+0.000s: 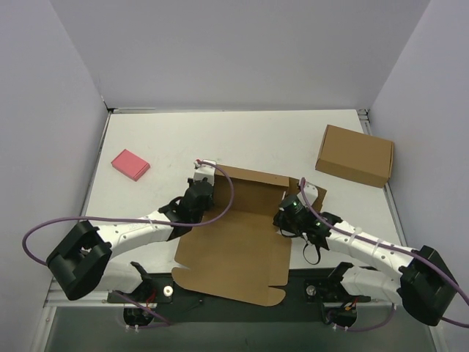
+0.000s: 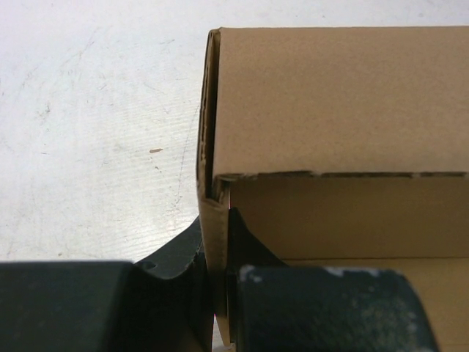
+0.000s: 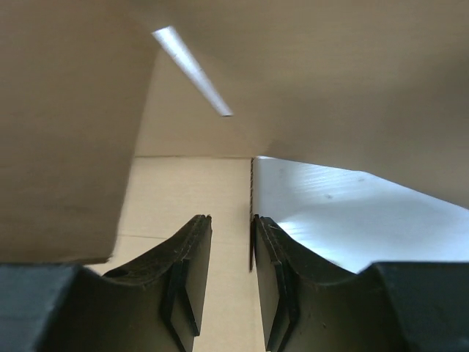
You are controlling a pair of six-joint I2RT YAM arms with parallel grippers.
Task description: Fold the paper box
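Jaws of the left gripper are pinching the upright left wall of the paper box, one finger outside it and one inside, while those of the right gripper are standing narrowly apart, straddling a thin cardboard edge without clamping it. Half formed, the box is lying on the table between both arms, its back wall raised and its big flat panel reaching toward the bases. Well apart, a second cardboard box is sitting far right and a pink block far left
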